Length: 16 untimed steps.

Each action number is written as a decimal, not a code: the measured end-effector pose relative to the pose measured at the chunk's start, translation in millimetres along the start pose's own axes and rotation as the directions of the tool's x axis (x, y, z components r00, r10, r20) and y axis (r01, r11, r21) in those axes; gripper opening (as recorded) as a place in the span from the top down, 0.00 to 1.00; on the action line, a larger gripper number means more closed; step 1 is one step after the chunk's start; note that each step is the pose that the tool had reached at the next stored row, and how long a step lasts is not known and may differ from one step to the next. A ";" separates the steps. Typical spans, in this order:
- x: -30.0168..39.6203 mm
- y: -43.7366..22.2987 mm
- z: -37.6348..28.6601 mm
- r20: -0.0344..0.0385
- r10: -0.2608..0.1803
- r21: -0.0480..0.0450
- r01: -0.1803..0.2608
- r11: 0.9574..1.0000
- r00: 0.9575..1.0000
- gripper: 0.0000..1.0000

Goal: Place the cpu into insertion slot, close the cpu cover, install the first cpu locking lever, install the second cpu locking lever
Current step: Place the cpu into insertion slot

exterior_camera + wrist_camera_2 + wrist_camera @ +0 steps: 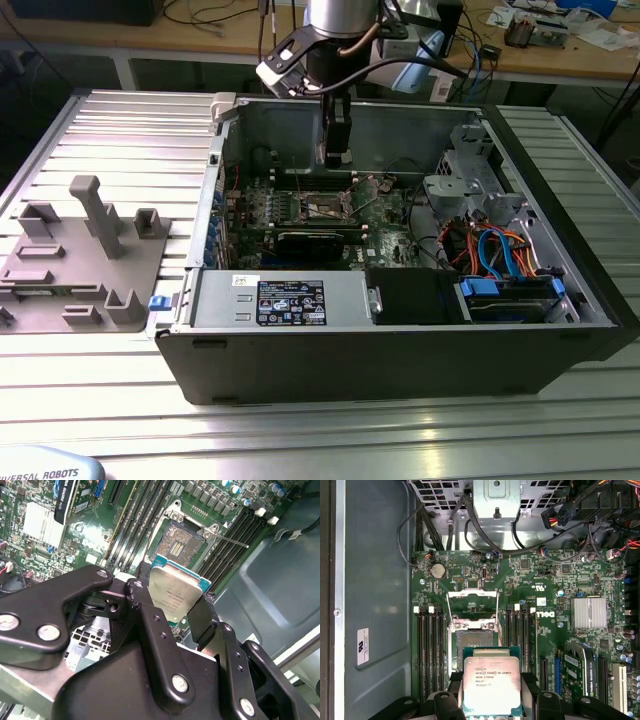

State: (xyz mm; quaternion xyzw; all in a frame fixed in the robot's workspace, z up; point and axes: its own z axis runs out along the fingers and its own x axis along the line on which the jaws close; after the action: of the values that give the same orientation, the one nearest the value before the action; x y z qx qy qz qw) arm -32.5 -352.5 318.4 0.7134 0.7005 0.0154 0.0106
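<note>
My gripper (335, 157) hangs inside the open computer case, above the green circuit board, and is shut on the cpu. In both wrist views the cpu (175, 596) (491, 682) is a silver-topped square chip clamped by its edges between two black fingers (145, 607) (546, 700). It is in the air, a short way off the insertion slot (475, 640) (182, 542) (328, 207), whose dark recess lies bare. The cpu cover (473, 597) stands swung open at the slot's far edge. A thin lever rod (232, 540) sticks out beside the slot.
Long black memory slots (430, 645) flank the slot on both sides. A finned heatsink (590, 612) and an upright card (577, 665) sit nearby. The case holds a power supply (280, 298) and a drive cage with blue cables (505, 265). A grey fixture tray (80, 260) lies on the exterior view's left.
</note>
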 end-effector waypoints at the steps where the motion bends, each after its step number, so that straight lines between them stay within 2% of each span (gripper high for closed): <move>1: 0.0 0.0 0.1 0.000 0.000 0.000 0.000 1.000 1.000 0.46; 16: 0.0 -0.1 2.4 0.000 0.000 0.000 0.000 1.000 1.000 0.46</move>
State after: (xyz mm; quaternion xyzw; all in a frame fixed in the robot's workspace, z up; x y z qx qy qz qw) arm -32.5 -352.5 315.9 0.7134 0.7005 0.0154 0.0106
